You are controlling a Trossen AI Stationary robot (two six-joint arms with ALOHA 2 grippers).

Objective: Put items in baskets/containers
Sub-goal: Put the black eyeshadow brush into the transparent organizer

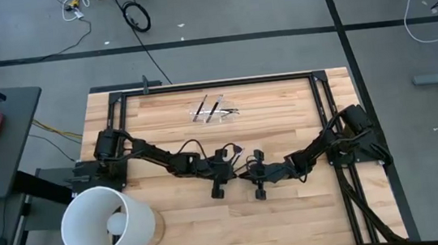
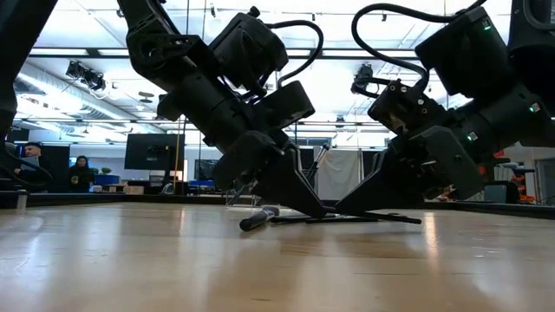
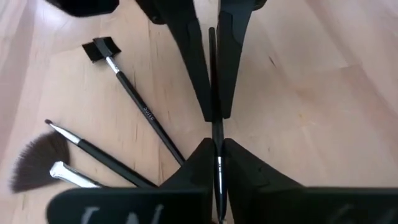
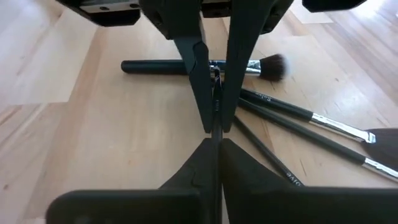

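Both grippers meet tip to tip at the table's middle, over a loose pile of thin dark makeup brushes (image 4: 298,115). My left gripper (image 3: 217,163) and my right gripper (image 4: 214,149) are each shut on the same very thin dark brush (image 3: 213,62), which lies along the line between them. A flat-headed brush (image 3: 134,93) and a fan brush (image 3: 37,163) lie flat on the wood beside them, as does a thick fluffy-tipped brush (image 4: 180,66). The small clear holder (image 1: 216,110) stands toward the far edge with a few brushes in it. My left gripper pinches the thin brush's handle (image 3: 219,177) between its two fingers, slanting down from the table's left side, fingers along the handle. The brush stays low at the table. My right gripper pinches the same brush's handle (image 4: 215,127) between its two fingers, slanting down from the right, opposite the left fingers (image 4: 199,81).
A large white bucket (image 1: 103,222) stands upright at the near left corner. Black frame rails (image 1: 215,83) run around the wooden tabletop. Open wood lies between the pile and the holder, and along the near edge.
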